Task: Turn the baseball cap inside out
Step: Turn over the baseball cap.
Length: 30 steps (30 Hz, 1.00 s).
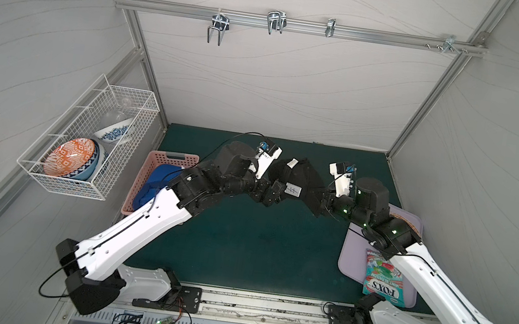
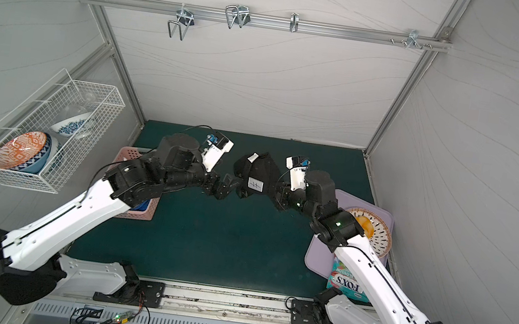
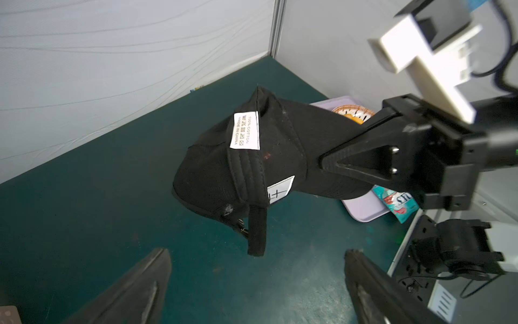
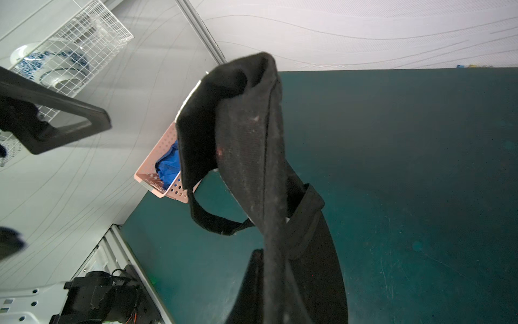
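**Cap aloft, one claw on it, one wide open**

The black baseball cap (image 1: 297,178) hangs in the air over the back middle of the green mat (image 1: 256,245), between the two arms. The right gripper (image 3: 326,165) is pressed tight on the fabric at one side and carries it alone. The left gripper (image 3: 258,255) is just beside the cap, its jaws spread wide, touching nothing. A white care label (image 3: 244,129) faces outward and the back strap (image 3: 256,232) dangles loose below the cap.

Now the edges. At the mat's left border a pink basket (image 1: 147,167) holds blue cloth (image 1: 158,183). At the right border a lilac tray (image 1: 351,258) carries a Fox's candy bag (image 1: 382,280) and a patterned plate (image 2: 378,234). The widest bare stretch of mat lies in front of the cap, towards the arm bases.

Around it all are pale panelled walls. There is a white wire basket (image 1: 75,185) of bowls (image 1: 69,157) on the left wall, and metal hooks (image 1: 216,27) hang on the rear rail (image 1: 304,26).
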### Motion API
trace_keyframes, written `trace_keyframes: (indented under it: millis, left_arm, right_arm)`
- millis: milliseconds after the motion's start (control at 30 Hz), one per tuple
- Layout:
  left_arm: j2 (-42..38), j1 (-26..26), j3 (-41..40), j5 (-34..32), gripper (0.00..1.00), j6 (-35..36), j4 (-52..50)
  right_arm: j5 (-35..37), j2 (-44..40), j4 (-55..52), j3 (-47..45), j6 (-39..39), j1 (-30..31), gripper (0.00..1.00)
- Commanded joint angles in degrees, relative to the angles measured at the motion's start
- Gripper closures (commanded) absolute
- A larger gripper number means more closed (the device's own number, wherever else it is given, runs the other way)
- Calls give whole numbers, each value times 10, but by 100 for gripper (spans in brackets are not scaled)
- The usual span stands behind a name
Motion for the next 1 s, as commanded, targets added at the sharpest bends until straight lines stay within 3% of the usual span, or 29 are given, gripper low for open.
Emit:
trace_keyframes:
  millis: [0, 200, 533, 700, 767, 800, 967]
  left_arm:
    - [26, -8, 42, -46, 0, 21, 61]
    - [84, -8, 78, -18, 3, 10, 59]
    - [125, -7, 111, -40, 44, 40, -6]
    - [98, 0, 88, -58, 77, 52, -10]
    - [89, 16, 76, -27, 83, 47, -21]
    - [85, 33, 66, -3, 89, 40, -34]
    - [44, 102, 3, 144, 96, 35, -31]
  right_arm:
    - [5, -7, -9, 17, -15, 8, 100]
    - [-13, -24, -26, 10, -31, 8, 100]
    - [-53, -34, -65, 23, -77, 9, 100]
    - [-65, -35, -112, 42, -119, -3, 100]
    - [-115, -36, -121, 46, -127, -29, 100]
    - [-179, -37, -119, 48, -125, -54, 100]
    - [-386, -13, -162, 87, -127, -138, 100]
